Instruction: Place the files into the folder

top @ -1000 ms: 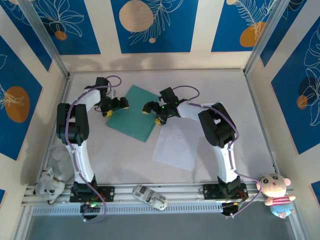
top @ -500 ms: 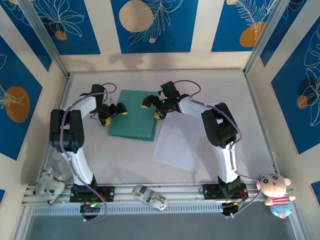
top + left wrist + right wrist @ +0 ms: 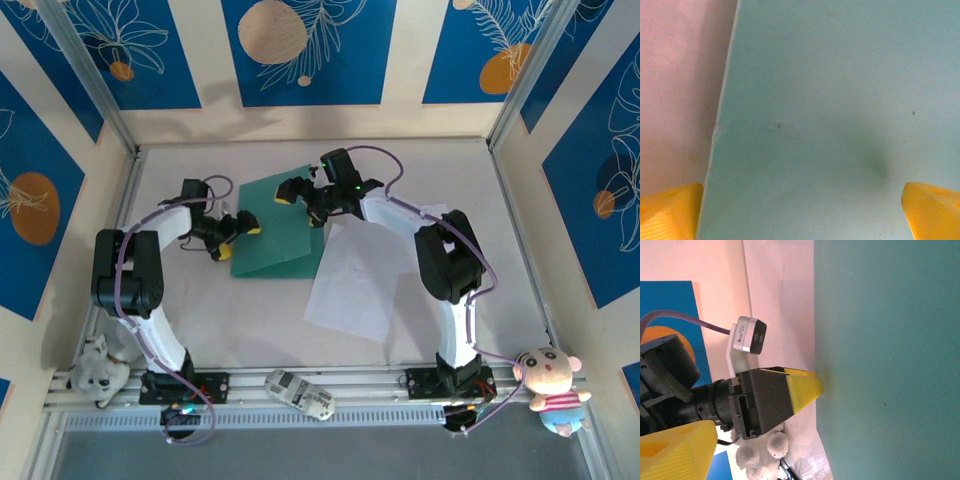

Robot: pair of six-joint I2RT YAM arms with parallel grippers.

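Folder (image 3: 272, 232) lying partly open, mid-desk (image 3: 500, 250). Left claw (image 3: 233, 238) gaping wide at its left edge; right claw (image 3: 301, 208) gaping at its far corner, gripping nothing. Files (image 3: 360, 285) lying outside, just beside its right edge. Opening and loading not yet done.

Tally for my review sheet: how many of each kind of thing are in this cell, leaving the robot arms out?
folder: 1
paper pile: 1, sheets cannot be counted
soft toys: 2, a white dog and a doll
white gadget on the front rail: 1
Total: 5
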